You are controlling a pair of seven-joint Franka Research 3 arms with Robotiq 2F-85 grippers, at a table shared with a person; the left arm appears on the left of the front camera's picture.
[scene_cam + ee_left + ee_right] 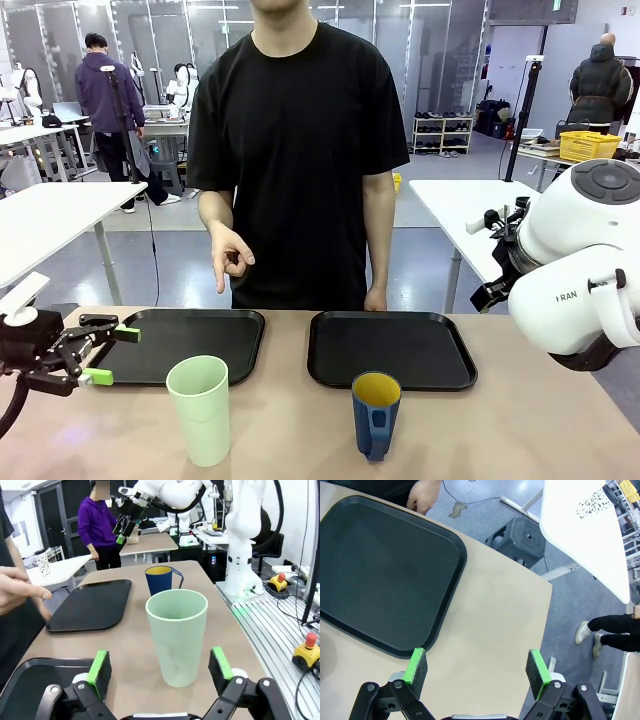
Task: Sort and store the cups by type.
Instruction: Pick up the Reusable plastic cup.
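two black trays lie side by side on the tan table [500, 420]. all positions below are given from the right tray [392, 350].

1. tumbler [199, 410]: pale green, no handle, upright on the bare table, towards the robot and to the left of the right tray. it stands clear of this tray and close to the near right corner of the left tray [190, 340].
2. mug [376, 412]: dark blue, yellow inside, upright on the table just off the near edge of the right tray, on the robot's side. its handle faces the robot.
3. left gripper [112, 355]: well to the left of the right tray, over the near left part of the left tray. the fingers are spread wide and grip nothing. in the left wrist view the tumbler appears between the green pads [100, 666] but farther on (the front view shows a gap between fingertips and tumbler).
4. right gripper [477, 666]: above the bare table at a rounded corner of the right tray, seen from above in the right wrist view. the fingers are spread wide and grip nothing.
5. person: one hand [232, 258] is raised beyond the far left corner of the right tray, index finger pointing down. the other hand [376, 298] hangs at that tray's far edge.
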